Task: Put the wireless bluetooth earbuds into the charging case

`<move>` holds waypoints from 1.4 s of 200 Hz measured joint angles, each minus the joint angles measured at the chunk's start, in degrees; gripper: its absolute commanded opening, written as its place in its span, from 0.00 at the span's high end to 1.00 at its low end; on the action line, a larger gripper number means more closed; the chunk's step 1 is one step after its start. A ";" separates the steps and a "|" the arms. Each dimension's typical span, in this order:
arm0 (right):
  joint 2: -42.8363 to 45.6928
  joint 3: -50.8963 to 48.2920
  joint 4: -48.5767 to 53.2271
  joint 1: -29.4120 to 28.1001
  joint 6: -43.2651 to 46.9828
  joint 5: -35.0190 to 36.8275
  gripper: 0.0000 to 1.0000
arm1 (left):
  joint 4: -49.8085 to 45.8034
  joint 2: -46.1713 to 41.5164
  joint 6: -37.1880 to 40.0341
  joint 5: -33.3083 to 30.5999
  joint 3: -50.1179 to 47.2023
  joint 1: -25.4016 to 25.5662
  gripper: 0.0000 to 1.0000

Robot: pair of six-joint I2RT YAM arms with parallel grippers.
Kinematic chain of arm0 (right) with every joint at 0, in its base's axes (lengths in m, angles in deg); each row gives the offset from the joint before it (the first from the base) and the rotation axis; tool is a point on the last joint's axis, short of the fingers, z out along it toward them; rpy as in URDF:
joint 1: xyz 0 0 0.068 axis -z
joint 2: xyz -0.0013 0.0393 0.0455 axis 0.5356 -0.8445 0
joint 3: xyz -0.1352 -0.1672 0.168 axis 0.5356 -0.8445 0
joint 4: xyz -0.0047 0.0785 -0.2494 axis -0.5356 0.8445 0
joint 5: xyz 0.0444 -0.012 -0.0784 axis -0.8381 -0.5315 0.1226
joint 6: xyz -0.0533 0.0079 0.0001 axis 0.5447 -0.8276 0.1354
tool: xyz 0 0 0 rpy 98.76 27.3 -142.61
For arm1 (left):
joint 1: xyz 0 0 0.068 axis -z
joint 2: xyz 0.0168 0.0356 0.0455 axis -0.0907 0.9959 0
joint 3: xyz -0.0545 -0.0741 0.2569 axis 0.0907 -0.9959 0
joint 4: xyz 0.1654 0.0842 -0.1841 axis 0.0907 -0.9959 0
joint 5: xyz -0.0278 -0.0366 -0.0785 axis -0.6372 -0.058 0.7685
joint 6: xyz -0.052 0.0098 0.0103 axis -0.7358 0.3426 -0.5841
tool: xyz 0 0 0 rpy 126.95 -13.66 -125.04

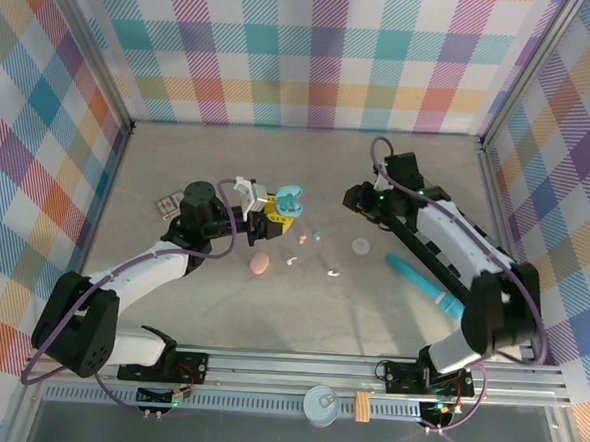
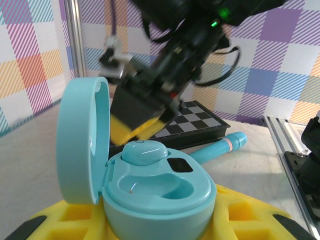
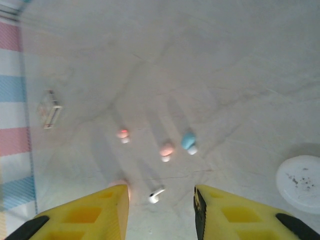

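The left gripper (image 2: 159, 227) is clenched around the teal clamshell charging case (image 2: 160, 192), whose lid stands up. Its wrist camera shows what the overhead view cannot: a teal plastic earbud (image 2: 144, 151) sits in one well, and the well beside it is bare. The right gripper (image 3: 161, 212) has its yellow fingers parted around nothing. Its camera shows the loose pieces on the table, to the near side of the case: two small pink earbuds (image 3: 123, 134) (image 3: 166, 149), a second teal earbud (image 3: 188, 141) and a white stemmed earbud (image 3: 156, 195).

teal charging case (image 2: 160, 200), pink earbud (image 3: 166, 149), pastel plaid walls (image 1: 325, 53)
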 measured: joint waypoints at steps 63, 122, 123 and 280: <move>-18.58 9.62 2.14 -7.32 -0.61 4.44 0.66 | -0.44 -2.29 0.09 0.02 -0.37 0.00 0.69; -26.67 14.05 3.21 -10.80 -1.84 5.57 0.68 | -0.68 -3.19 0.68 0.00 -0.98 0.00 0.69; -26.80 14.14 3.21 -10.82 -1.86 5.55 0.68 | -0.68 -3.21 0.68 0.00 -0.98 0.00 0.69; -31.47 19.71 8.55 -11.96 1.84 7.02 0.72 | -1.09 -4.22 1.31 0.00 -0.98 0.00 0.69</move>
